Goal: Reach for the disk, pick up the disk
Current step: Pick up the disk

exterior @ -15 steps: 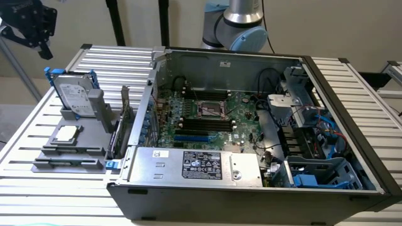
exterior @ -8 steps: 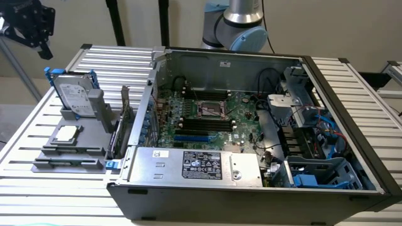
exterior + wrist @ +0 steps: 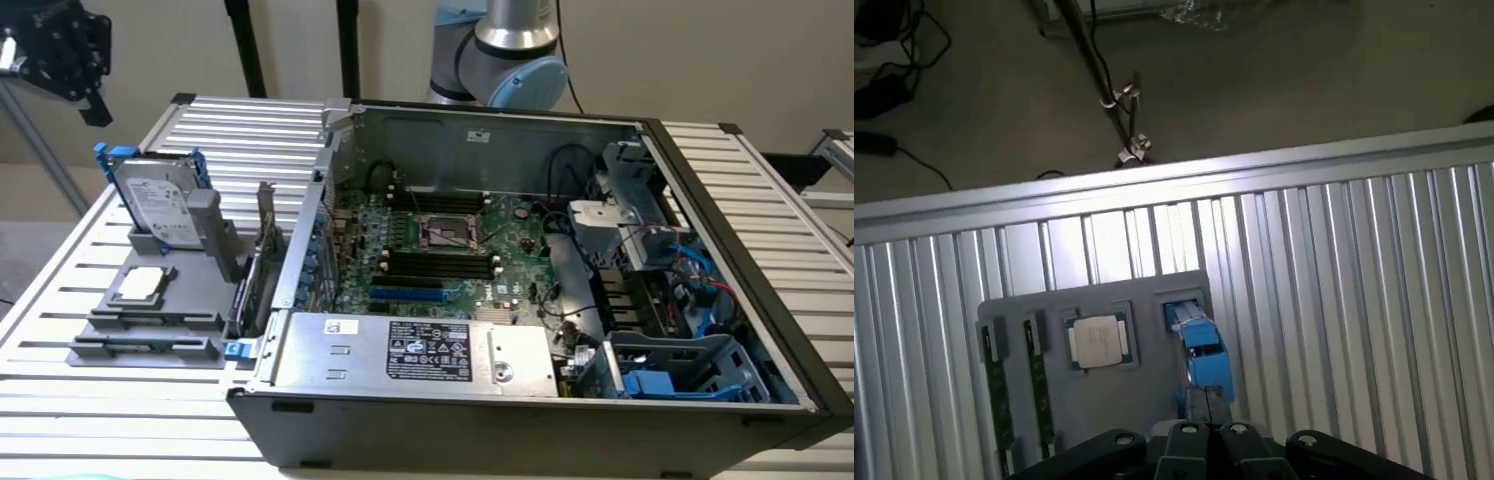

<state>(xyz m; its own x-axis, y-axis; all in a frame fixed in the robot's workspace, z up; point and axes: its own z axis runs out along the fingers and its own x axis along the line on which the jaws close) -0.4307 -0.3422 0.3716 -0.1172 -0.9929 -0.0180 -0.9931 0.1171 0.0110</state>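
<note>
Standing on edge at the exterior view's left, the disk [image 3: 158, 200] looks heavy, stiff and slick, best pinched across its blue-framed top; how far open the gripper [image 3: 1206, 408] is, I cannot tell.

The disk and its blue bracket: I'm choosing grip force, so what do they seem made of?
The disk: likely metal, silver-grey with a dull sheen, with a white paper-like label. The blue bracket: probably plastic, by its bright uniform colour and matte look.
</note>
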